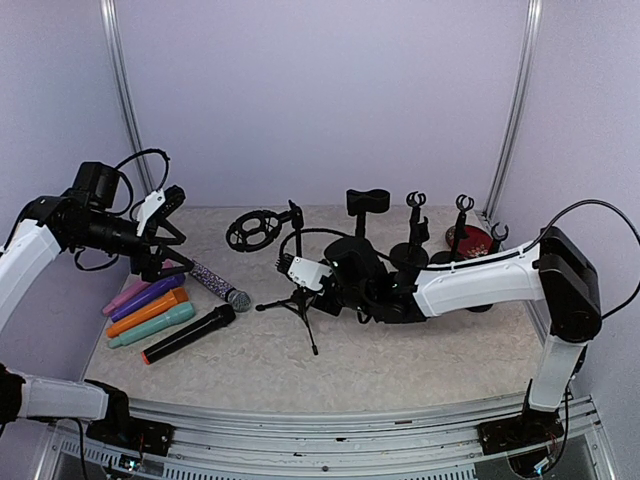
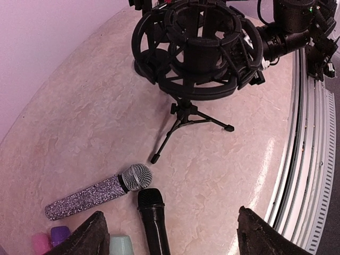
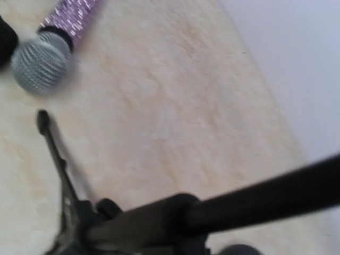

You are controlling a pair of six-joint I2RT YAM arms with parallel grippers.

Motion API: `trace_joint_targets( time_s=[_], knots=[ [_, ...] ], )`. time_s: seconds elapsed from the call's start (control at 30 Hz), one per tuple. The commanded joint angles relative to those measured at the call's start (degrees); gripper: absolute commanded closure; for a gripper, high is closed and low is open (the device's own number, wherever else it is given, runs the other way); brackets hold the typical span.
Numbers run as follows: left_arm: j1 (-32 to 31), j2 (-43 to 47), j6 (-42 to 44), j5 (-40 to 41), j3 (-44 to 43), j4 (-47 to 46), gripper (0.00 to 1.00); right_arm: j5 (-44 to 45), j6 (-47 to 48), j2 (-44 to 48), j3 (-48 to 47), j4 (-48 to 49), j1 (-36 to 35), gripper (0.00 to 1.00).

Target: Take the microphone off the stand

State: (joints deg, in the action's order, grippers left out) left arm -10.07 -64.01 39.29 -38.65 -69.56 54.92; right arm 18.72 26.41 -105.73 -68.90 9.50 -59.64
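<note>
Nearest me, along the bottom of the top view, a metal rail edges the front of the marbled surface. Just beyond it, at the left of the frame, a fan of loose handhelds lies flat: the black mic, teal mic, orange mic, purple mic and pink mic. The glitter microphone lies on the surface beside them, off the stand. Its mesh head points right, just beside the black mic's head and near one foot of the tripod stand without touching it. The left fingers hang over that fan, spread wide with nothing between them. In the middle of the frame the stand is upright, its ring-shaped shock mount held out to the left of the pole. The right arm stretches in from the right edge to reach it. The right fingers seem to sit at the pole, but they are black on black there. The right wrist view gives me only a blurred dark bar across its lower part, so I cannot tell whether they are closed on anything. Farther back, at the upper right of the surface, other black stands cluster around a red disc, with the pale wall behind.
</note>
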Motion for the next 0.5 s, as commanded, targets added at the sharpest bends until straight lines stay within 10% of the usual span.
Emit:
trace_joint_targets(
  time_s=[0.0,0.3,0.47],
  knots=[
    [0.2,0.3,0.7,-0.1,-1.6,0.7,0.19,13.8,12.7,-1.9,3.4,4.5,-2.0,1.00],
    [0.2,0.6,0.7,-0.1,-1.5,1.0,0.19,20.1,25.6,-4.5,2.4,14.7,-5.4,0.95],
    [0.2,1.0,1.0,0.1,-1.5,1.2,0.19,18.0,21.0,-1.0,1.8,15.8,-5.8,0.36]
  ],
)
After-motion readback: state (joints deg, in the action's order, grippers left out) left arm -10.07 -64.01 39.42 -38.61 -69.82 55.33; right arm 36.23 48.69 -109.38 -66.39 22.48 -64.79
